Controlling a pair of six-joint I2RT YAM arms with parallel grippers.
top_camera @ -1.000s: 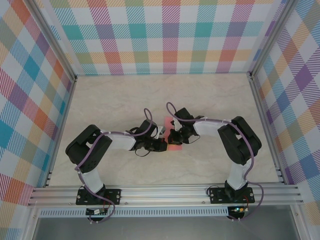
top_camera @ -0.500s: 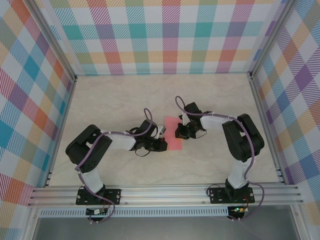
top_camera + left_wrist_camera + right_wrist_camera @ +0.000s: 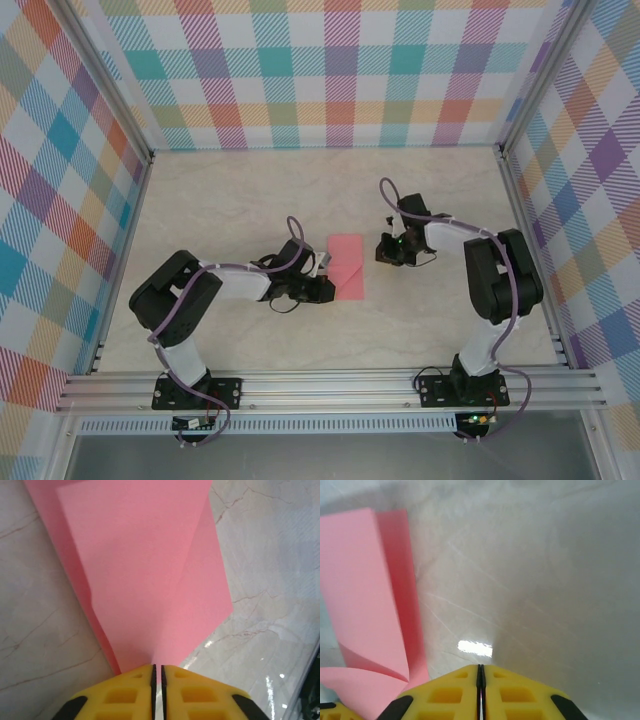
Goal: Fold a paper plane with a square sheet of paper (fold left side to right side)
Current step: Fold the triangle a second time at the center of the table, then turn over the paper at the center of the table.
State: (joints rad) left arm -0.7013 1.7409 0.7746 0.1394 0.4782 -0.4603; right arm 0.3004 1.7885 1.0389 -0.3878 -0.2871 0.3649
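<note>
The square sheet of paper (image 3: 348,266) lies folded on the marble table, a salmon-pink rectangle with a slanted flap on top; it is a flat folded sheet, not a paper plane's dart. My left gripper (image 3: 327,288) sits at its near left corner. In the left wrist view the yellow fingers (image 3: 125,692) stand a hair apart, and the sheet (image 3: 145,570) runs into the slit at my left gripper (image 3: 156,668). My right gripper (image 3: 386,250) hovers to the right of the sheet, apart from it. There the sheet (image 3: 365,590) curls up at the left, and my right gripper (image 3: 480,666) is shut on nothing.
Aluminium rails (image 3: 330,388) run along the near edge, with posts up both sides. Checkered walls (image 3: 320,70) close the back and sides. Bare marble table (image 3: 230,200) stretches behind and around both arms.
My right gripper has left the sheet and moved right and back. The sheet, a narrow strip before, now shows wider with its flap up. The left arm has stayed in place.
</note>
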